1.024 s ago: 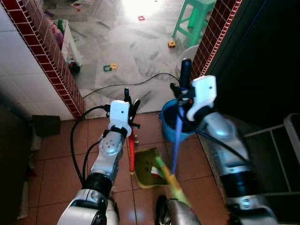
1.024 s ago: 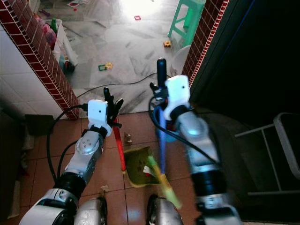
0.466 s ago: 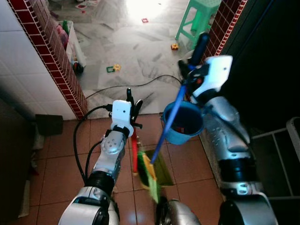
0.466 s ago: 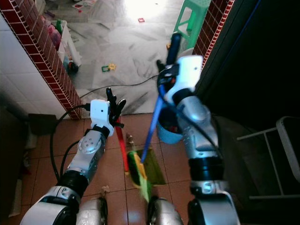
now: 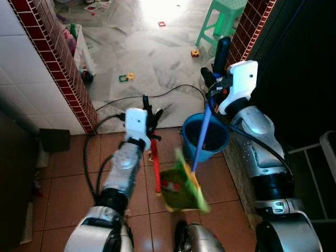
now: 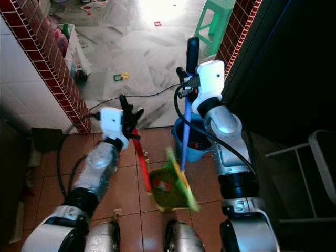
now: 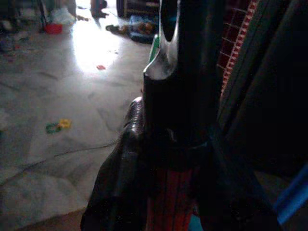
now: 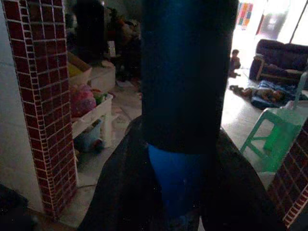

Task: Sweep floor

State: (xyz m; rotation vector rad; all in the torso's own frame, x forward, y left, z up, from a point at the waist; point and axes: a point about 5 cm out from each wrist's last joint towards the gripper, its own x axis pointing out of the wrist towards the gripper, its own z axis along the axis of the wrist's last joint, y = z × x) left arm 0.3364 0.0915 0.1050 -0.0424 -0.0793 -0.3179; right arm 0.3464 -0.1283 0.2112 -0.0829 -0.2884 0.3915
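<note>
My left gripper (image 5: 149, 112) is shut on the red handle (image 5: 155, 169) of a green dustpan (image 5: 178, 191). The pan hangs tilted and blurred above the brown tiles, with reddish bits in it, just in front of a blue bucket (image 5: 188, 143). My right gripper (image 5: 215, 80) is shut on a broom's blue handle (image 5: 201, 140), just below its black top grip (image 5: 222, 48). The broom's yellow-green bristles (image 5: 195, 182) lie against the pan's right side. In the wrist views the red handle (image 7: 169, 202) and the blue handle (image 8: 179, 179) sit between dark fingers.
A black cable (image 5: 157, 94) runs over the marble floor beyond the doorway, among small toys (image 5: 125, 77). A green stool (image 5: 220, 18) stands at the back right and a white bin (image 5: 80, 48) at the left brick pillar (image 5: 58, 63). A metal frame (image 5: 324, 152) stands at the right.
The dustpan has come up off the tiles and tilted toward the bucket. The broom head swung from the pan's left to its right side, and the right gripper rose slightly.
</note>
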